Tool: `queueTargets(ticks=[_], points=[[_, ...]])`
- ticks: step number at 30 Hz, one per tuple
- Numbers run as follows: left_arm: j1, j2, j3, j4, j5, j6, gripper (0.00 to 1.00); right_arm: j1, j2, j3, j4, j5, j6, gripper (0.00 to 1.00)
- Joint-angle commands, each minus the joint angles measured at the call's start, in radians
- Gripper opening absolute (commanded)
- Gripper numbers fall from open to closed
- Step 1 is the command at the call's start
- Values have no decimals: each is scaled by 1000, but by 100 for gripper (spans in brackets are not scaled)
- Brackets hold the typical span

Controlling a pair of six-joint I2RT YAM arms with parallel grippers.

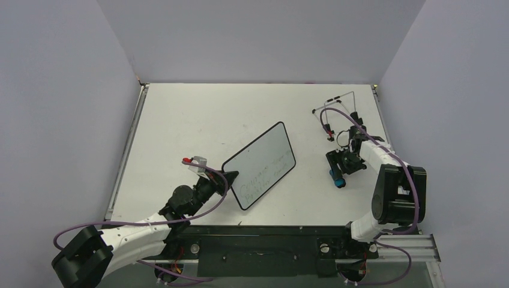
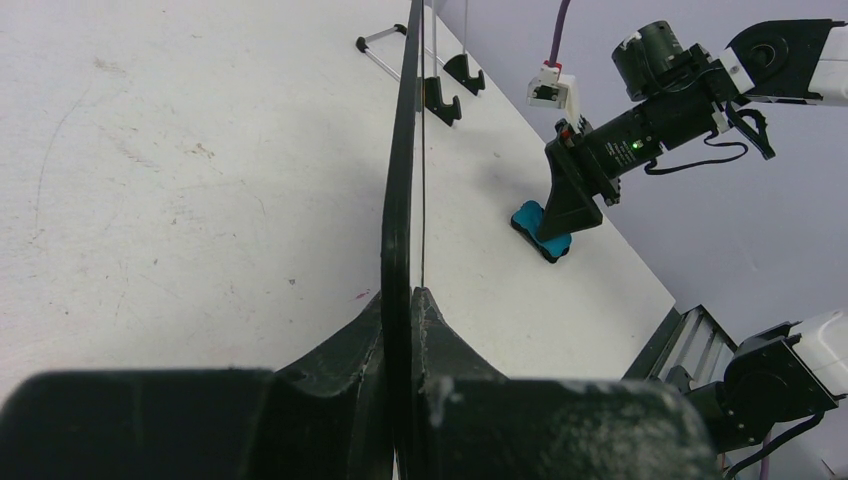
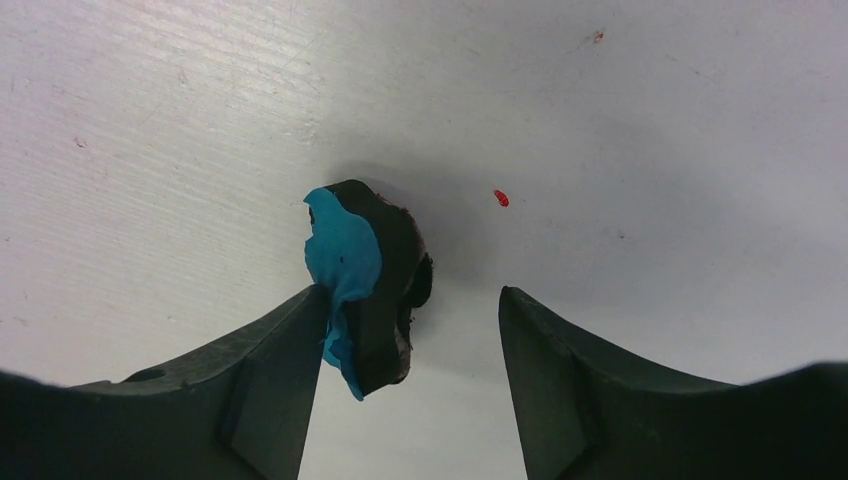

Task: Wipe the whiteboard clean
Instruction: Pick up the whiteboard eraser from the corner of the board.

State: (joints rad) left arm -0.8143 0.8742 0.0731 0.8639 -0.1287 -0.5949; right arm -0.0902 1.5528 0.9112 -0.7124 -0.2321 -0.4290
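Observation:
The whiteboard (image 1: 260,165) is white with a thin black rim and faint green handwriting on its near half. My left gripper (image 1: 231,176) is shut on its left edge; in the left wrist view the board's rim (image 2: 400,150) runs edge-on between the closed fingers (image 2: 345,345). The blue eraser (image 1: 337,179) with a black felt side lies on the table to the right of the board. My right gripper (image 3: 410,310) is open over it. The eraser (image 3: 360,270) stands on edge against the left finger (image 3: 270,350); the right finger is apart from it.
A thin wire stand (image 1: 336,111) with black feet stands at the back right, also in the left wrist view (image 2: 420,60). Grey walls close the table on three sides. A metal rail (image 1: 126,156) runs along the table's left edge.

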Motion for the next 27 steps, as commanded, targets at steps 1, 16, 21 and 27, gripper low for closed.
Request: queueTargets(ticks=[1, 16, 21, 27], points=[[0, -14, -2, 33, 8, 21, 0, -4, -55, 27, 24, -4, 7, 59], [1, -10, 16, 25, 18, 25, 0, -4, -90, 14, 12, -4, 2, 64], [0, -12, 14, 27, 18, 23, 0, -2, -28, 19, -10, -7, -9, 68], [1, -2, 7, 42, 19, 19, 0, 16, 40, 23, -9, 36, -4, 48]])
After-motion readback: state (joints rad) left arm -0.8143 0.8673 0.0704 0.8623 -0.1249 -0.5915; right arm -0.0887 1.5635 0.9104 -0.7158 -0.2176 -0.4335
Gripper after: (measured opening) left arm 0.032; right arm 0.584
